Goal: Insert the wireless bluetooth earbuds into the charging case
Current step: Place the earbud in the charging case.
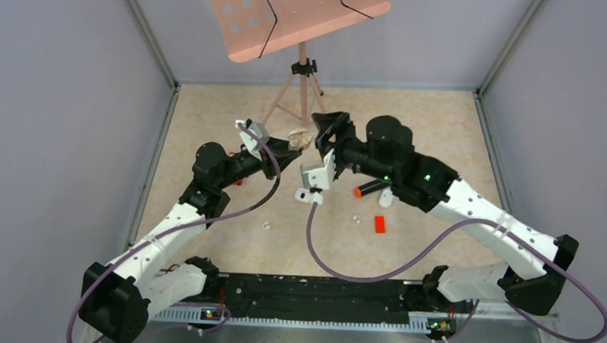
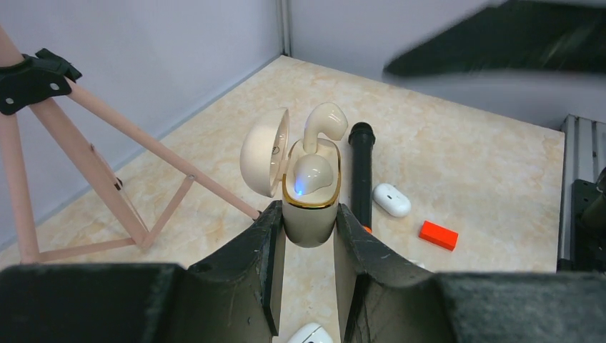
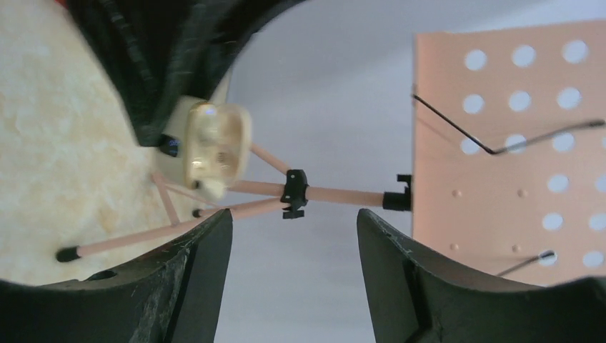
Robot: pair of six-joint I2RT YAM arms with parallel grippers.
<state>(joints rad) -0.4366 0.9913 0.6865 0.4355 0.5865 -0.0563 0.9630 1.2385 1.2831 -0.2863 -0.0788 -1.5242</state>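
Note:
My left gripper (image 2: 309,216) is shut on a cream charging case (image 2: 309,225) with a gold rim and holds it above the table, lid (image 2: 263,151) open. One cream earbud (image 2: 313,174) sits in the case with a blue light. A second earbud (image 2: 323,126) stands tilted, sticking out of the other slot. In the top view the case (image 1: 298,136) is between my left gripper (image 1: 292,148) and my right gripper (image 1: 328,131). My right gripper (image 3: 294,218) is open and empty, just beside the case (image 3: 216,143). Two tiny white earbuds (image 1: 265,225) (image 1: 355,218) lie on the table.
A black marker (image 2: 361,171), a white closed case (image 2: 391,199) and a red block (image 2: 438,234) lie on the table to the right. Another white case (image 1: 309,195) lies under the grippers. A pink music stand (image 1: 292,16) on a tripod (image 2: 107,143) stands at the back.

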